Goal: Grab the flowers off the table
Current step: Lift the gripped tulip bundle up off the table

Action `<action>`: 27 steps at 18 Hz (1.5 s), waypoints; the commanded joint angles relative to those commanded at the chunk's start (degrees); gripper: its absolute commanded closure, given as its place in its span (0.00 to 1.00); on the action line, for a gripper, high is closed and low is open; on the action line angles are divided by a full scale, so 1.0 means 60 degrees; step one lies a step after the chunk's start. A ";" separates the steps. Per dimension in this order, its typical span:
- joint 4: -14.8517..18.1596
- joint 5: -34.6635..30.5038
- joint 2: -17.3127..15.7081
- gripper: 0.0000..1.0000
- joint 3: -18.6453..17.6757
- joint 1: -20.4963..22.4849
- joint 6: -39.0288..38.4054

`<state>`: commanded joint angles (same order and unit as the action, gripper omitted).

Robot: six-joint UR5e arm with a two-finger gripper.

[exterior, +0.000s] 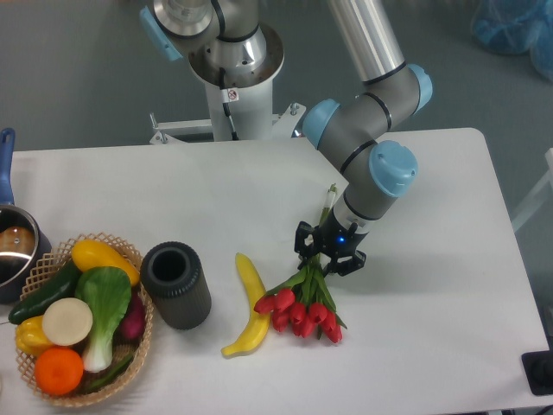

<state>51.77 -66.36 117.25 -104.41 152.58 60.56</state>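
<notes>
The flowers [302, 313], a bunch of red tulip buds with green leaves, lie on the white table [432, 199] right of centre. Their thin green stems run up and to the right under the arm's wrist. My gripper [328, 251] is lowered over the stems just above the leaves. One black finger is on each side of the stems with a gap between them, so it looks open around them. The contact point is hidden by the gripper body.
A yellow banana [249, 304] lies just left of the tulip buds. A dark cylindrical cup [176, 285] stands left of it. A wicker basket [130, 256] of vegetables and fruit sits at the front left, with a pot [13, 246] at the left edge.
</notes>
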 joint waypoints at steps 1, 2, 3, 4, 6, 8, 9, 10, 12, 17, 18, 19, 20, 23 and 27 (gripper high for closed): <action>0.0000 0.0000 0.0015 0.60 0.0015 0.0000 0.0014; -0.0015 0.0015 0.0029 0.60 0.0029 -0.0015 0.0015; 0.0000 0.0015 0.0044 0.60 0.0058 0.0000 0.0015; 0.0000 0.0015 0.0044 0.60 0.0102 0.0000 0.0015; 0.0000 0.0029 0.0000 0.61 0.0132 0.0000 0.0000; 0.0000 0.0029 -0.0044 0.62 0.0117 0.0000 0.0000; 0.0000 0.0029 -0.0058 0.62 0.0132 0.0000 0.0014; 0.0000 0.0029 -0.0087 0.62 0.0132 0.0015 0.0015; 0.0000 0.0087 -0.0350 0.62 0.0248 0.0058 0.0015; 0.0073 0.0936 -0.1200 0.62 0.0352 0.0234 -0.0015; 0.0073 0.1097 -0.1361 0.62 0.0366 0.0278 0.0000; 0.0073 0.1331 -0.1565 0.62 0.0395 0.0307 0.0000; 0.0088 0.1609 -0.1799 0.62 0.0425 0.0337 0.0000; 0.0117 0.2706 -0.2649 0.62 0.0454 0.0395 -0.0015; 0.0088 0.3953 -0.3163 0.62 0.0658 0.0512 -0.0452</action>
<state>52.29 -42.64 98.27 -100.47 155.65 57.85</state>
